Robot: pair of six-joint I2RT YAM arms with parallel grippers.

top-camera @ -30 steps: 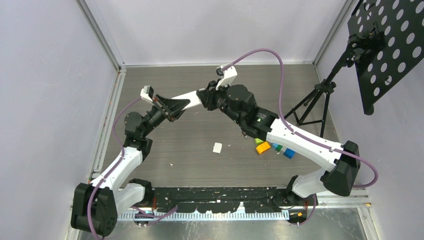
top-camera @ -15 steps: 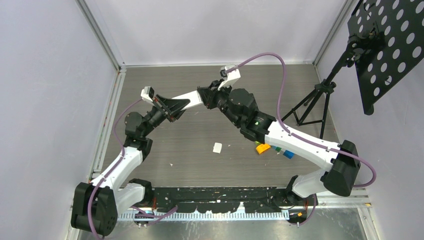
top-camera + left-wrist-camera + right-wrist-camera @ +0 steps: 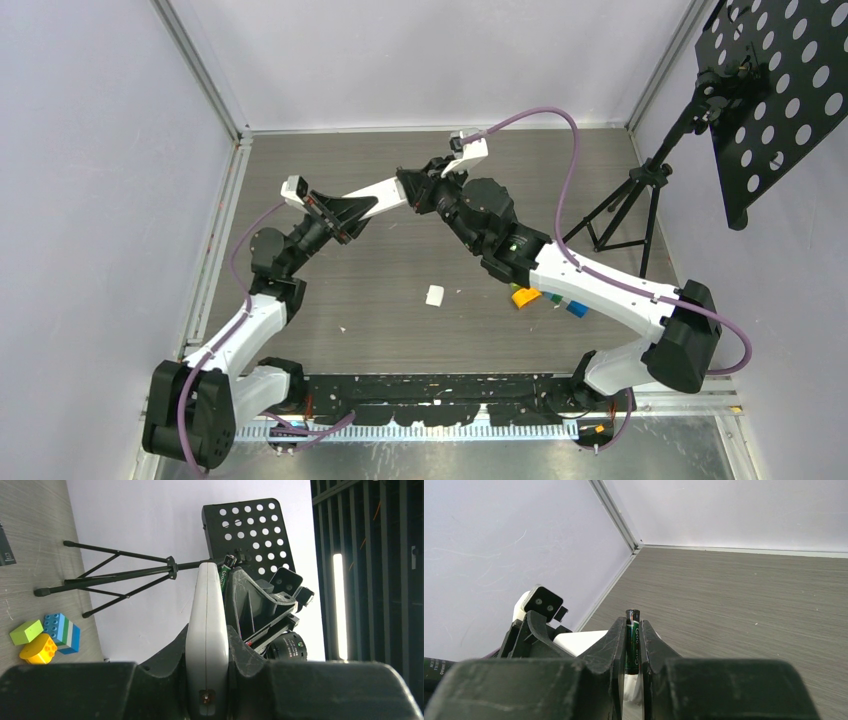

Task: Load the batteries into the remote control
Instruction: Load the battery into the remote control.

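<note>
Grippers meet above middle of table (image 3: pixel 330 290): left gripper (image 3: pixel 365 206) clamping remote (image 3: pixel 388 193), right gripper (image 3: pixel 414 184) pinching battery (image 3: pixel 632 625) just beside remote's far end; no gap to pass between. Purple cable (image 3: pixel 545 110) arches over right wrist. Tripod stand (image 3: pixel 628 205), perforated panel (image 3: pixel 775 90) crowd right rear. Blocks (image 3: pixel 525 296) just beside right forearm. White piece (image 3: pixel 435 295) alone on open floor beneath them; left side, rear strip open
</note>
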